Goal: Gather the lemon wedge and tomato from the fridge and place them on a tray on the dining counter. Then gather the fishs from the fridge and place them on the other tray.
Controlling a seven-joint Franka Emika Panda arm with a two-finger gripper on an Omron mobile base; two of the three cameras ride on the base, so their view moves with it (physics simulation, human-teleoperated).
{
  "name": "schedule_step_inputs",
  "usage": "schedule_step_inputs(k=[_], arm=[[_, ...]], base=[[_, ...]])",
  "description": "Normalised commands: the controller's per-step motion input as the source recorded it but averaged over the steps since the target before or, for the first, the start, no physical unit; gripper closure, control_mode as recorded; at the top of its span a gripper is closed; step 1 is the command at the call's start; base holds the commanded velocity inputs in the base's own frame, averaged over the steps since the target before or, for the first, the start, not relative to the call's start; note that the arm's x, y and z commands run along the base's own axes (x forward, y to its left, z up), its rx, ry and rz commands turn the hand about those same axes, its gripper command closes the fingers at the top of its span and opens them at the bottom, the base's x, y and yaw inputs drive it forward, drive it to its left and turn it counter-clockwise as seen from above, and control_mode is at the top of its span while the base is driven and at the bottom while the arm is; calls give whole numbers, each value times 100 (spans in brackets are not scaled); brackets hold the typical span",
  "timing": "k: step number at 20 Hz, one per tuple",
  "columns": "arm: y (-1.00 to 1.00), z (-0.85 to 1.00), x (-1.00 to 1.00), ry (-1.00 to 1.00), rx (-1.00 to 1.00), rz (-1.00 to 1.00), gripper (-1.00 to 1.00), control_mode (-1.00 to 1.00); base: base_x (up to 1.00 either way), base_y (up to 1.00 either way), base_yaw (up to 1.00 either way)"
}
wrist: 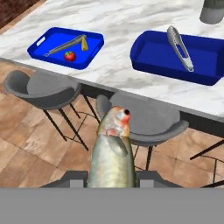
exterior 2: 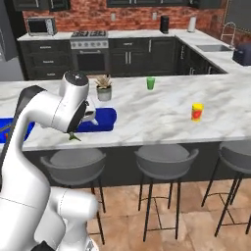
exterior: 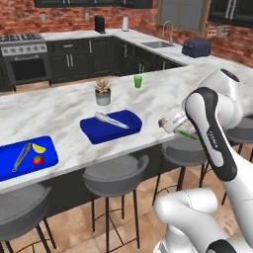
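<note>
My gripper (wrist: 111,177) is shut on an olive-tan fish (wrist: 112,148), held out over the stools just short of the dining counter (exterior: 64,106). The gripper (exterior: 168,123) hangs to the right of the darker blue tray (exterior: 111,127), where a pair of grey-silver tongs (exterior: 111,120) lies. A brighter blue tray (exterior: 24,158) at the counter's left holds the tomato (exterior: 37,159) and the lemon wedge (exterior: 38,148). The hand view shows the same tomato (wrist: 69,56), lemon wedge (wrist: 84,43) and silver tongs (wrist: 179,48).
A long silver utensil (exterior: 21,156) lies in the left tray. A potted plant (exterior: 103,92), a green cup (exterior: 138,81) and a yellow-and-red container (exterior 2: 197,112) stand on the counter. Round grey stools (exterior: 116,175) line its near edge.
</note>
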Motion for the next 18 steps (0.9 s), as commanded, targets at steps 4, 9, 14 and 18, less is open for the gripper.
schedule_step_inputs(k=[4,9,14,18], arm=[[0,0,0,0,0,0,100,100],[0,0,0,0,0,0,100,100],[0,0,0,0,0,0,100,100],[0,0,0,0,0,0,100,100]], base=[[36,-64,36],[25,-59,30],[40,-17,18],[48,-16,15]])
